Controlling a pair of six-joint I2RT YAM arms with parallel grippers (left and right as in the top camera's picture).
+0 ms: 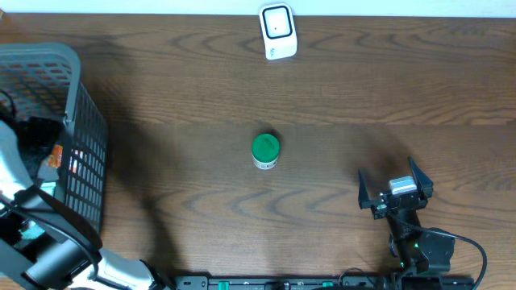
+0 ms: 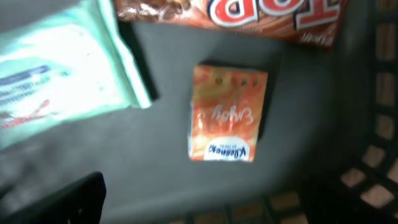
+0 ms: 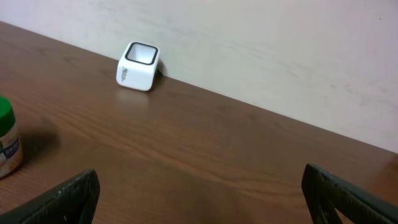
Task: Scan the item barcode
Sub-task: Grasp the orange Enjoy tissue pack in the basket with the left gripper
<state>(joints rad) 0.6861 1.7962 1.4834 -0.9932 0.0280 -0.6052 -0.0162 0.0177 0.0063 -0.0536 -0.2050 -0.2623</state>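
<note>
A white barcode scanner (image 1: 277,31) stands at the table's far edge, also in the right wrist view (image 3: 138,65). A green-lidded bottle (image 1: 265,151) stands upright mid-table; no barcode shows on it. My left gripper (image 2: 205,211) is open inside the grey basket (image 1: 76,121), hovering above an orange Kleenex tissue pack (image 2: 227,113) that lies flat on the basket floor. Only its left finger (image 2: 68,199) shows clearly. My right gripper (image 1: 395,189) is open and empty near the table's front right, far from the bottle (image 3: 7,140).
In the basket, a mint-green wipes pack (image 2: 56,68) lies left of the tissue pack and an orange-brown snack bag (image 2: 249,15) beyond it. The basket's mesh wall (image 2: 373,155) rises close on the right. A pale wall (image 3: 280,37) backs the table.
</note>
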